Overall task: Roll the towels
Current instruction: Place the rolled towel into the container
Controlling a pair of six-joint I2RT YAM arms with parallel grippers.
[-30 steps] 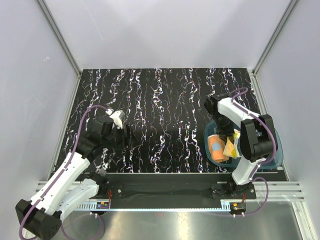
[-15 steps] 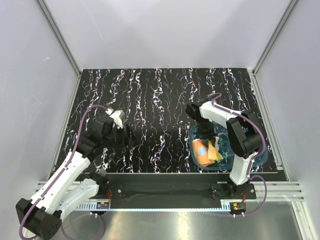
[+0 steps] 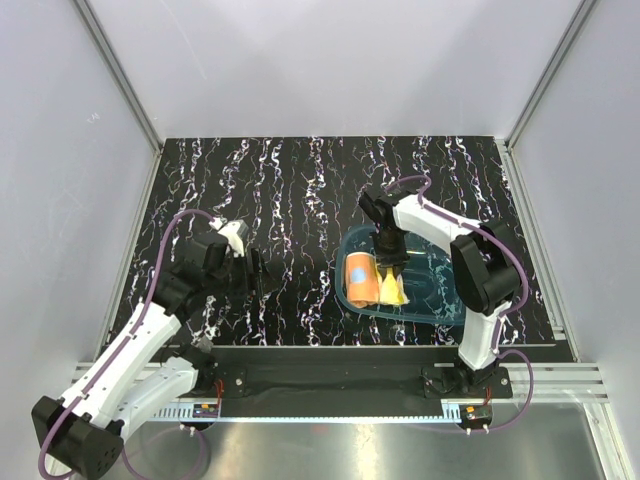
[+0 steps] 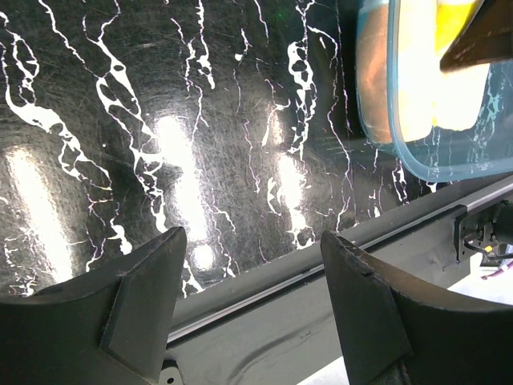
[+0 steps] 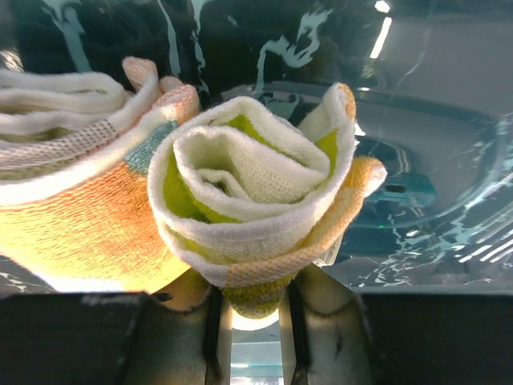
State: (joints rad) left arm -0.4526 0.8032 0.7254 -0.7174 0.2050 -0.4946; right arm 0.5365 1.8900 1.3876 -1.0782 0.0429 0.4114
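Both towels were seen already rolled and lying in the tray, so little of the task appeared to be left.

Nearest, on the left, the left tool (image 4: 252, 241) was held above the bare counter (image 3: 300, 190) with its jaws spread wide and nothing between them. Towards the near right, the blue tray (image 3: 440, 312) was set on the counter, and in it the orange towel (image 3: 360, 275) and the yellow towel (image 3: 393, 289) were laid touching side by side, each wound into a roll, the yellow one rather loosely. In the tray the right tool (image 3: 388, 250) was pressed nearly together, pinching the yellow towel. Only tightening or final placing was judged to remain.
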